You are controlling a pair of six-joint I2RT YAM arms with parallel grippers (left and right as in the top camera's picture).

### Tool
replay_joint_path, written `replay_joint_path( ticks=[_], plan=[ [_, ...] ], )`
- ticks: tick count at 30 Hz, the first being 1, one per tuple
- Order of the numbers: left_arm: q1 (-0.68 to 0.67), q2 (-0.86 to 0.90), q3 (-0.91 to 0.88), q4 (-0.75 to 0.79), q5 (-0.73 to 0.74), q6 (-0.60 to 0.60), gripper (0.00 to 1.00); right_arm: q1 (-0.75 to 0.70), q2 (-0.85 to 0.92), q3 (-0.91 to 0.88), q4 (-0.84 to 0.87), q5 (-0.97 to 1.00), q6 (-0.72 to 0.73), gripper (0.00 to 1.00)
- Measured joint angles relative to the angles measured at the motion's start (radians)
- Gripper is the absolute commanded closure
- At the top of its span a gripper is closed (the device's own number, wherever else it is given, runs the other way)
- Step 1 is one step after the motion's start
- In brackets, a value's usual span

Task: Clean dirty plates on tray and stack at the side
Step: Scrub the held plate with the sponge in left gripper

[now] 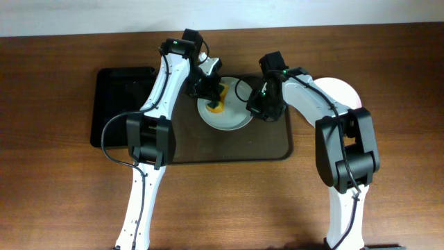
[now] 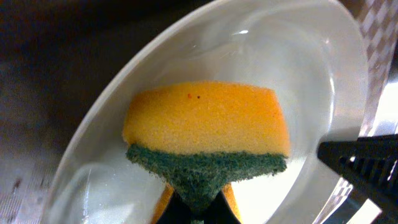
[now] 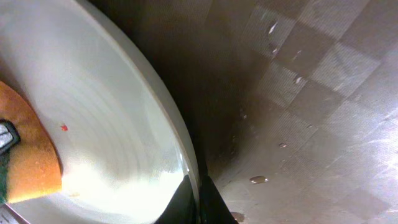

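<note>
1. The left pincer [image 2: 198,208] pinches the sponge [image 2: 205,118]; press it flat on the plate [image 2: 298,62].
2. The right pincer [image 3: 194,202] grips the plate rim; hold it firm.
3. The plate sits on the tray [image 1: 229,147]; scrub out the red speck [image 3: 63,127].

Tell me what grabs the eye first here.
A yellow-and-green sponge, clamped in the left pincer, presses on a white plate on the brown tray. The right pincer pinches that plate's rim. Another plate lies on the table right of the tray.
</note>
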State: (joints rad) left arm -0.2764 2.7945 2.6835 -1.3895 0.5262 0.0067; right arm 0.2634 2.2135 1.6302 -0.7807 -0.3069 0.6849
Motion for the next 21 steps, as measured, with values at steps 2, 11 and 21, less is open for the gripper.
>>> replay_joint_path(
  ticks=[2, 11, 21],
  plan=[
    [0.000, 0.003, 0.000, 0.007, 0.012, -0.007, 0.99, -0.001, 0.000, 0.000, 0.000, 0.003, 0.000, 0.96],
    [-0.053, 0.031, -0.005, -0.049, 0.196, 0.060, 0.99, -0.001, 0.000, 0.000, 0.000, 0.003, -0.001, 0.96],
    [0.018, 0.038, -0.011, 0.077, 0.199, -0.003, 0.99, -0.002, 0.000, 0.000, 0.007, -0.023, -0.008, 0.96]
  ],
)
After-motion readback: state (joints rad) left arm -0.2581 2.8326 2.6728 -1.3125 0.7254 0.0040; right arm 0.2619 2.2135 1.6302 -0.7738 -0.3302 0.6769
